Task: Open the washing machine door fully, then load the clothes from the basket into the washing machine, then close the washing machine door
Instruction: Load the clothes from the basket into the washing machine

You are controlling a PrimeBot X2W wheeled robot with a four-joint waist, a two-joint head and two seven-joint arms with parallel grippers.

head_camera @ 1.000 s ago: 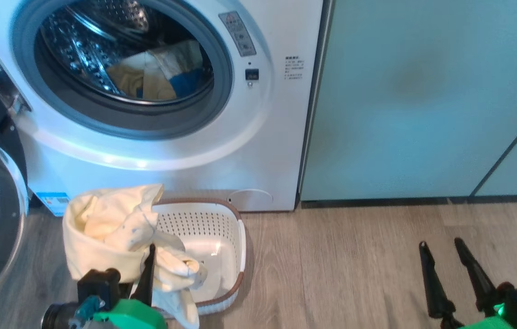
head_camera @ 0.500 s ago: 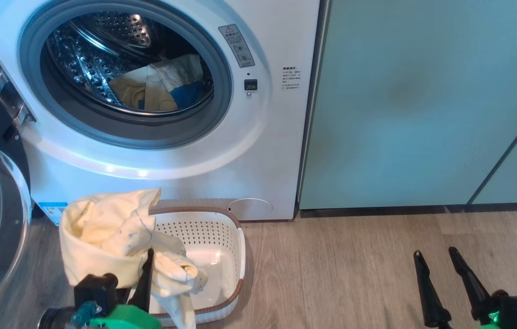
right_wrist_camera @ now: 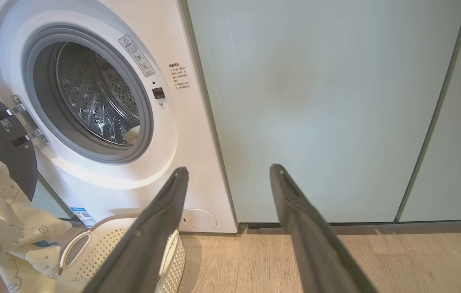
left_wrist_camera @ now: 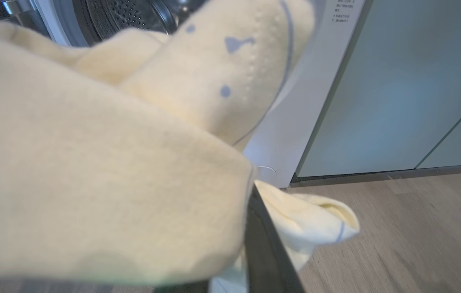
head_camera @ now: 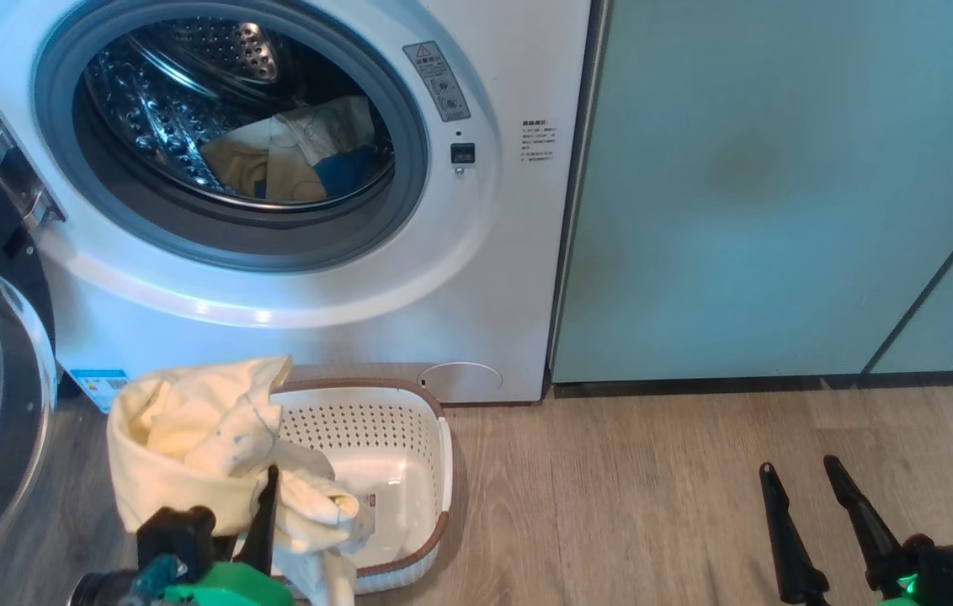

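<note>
**Clothes** (head_camera: pixel 190 438): a pale yellow bundle with small blue marks, at about 7 o'clock in the head view. It is raised over the 9 o'clock end of the basket (head_camera: pixel 359 421), and one tail hangs down into it.

**Left gripper** (head_camera: pixel 262 505): jaws clenched on the bundle. One dark finger shows against the cloth and the other is wrapped in it, as the left wrist view also shows.

**Basket:** stands on the floor (head_camera: pixel 611 505) at 6 o'clock of the washing machine (head_camera: pixel 476 278), just in front of it. Apart from the hanging tail, its base looks bare.

**Washing machine:** the drum (head_camera: pixel 157 93) is exposed, with loaded garments (head_camera: pixel 291 156) lying at its bottom.

**Washing machine door** (head_camera: pixel 22 396): swung out to 9 o'clock, with the hinge (head_camera: pixel 9 168) laid bare.

**Right gripper** (head_camera: pixel 798 465): at 5 o'clock, jaws released and holding nothing. It is over the floor in front of the cabinet panels (head_camera: pixel 779 185), which stand at 3 o'clock of the machine.

**Progress, as judged:**
- Door opening is done.
- Loading is well advanced. What appears to be the last bundle is grasped but not yet in the drum.
- Door closing is not yet done.
</note>
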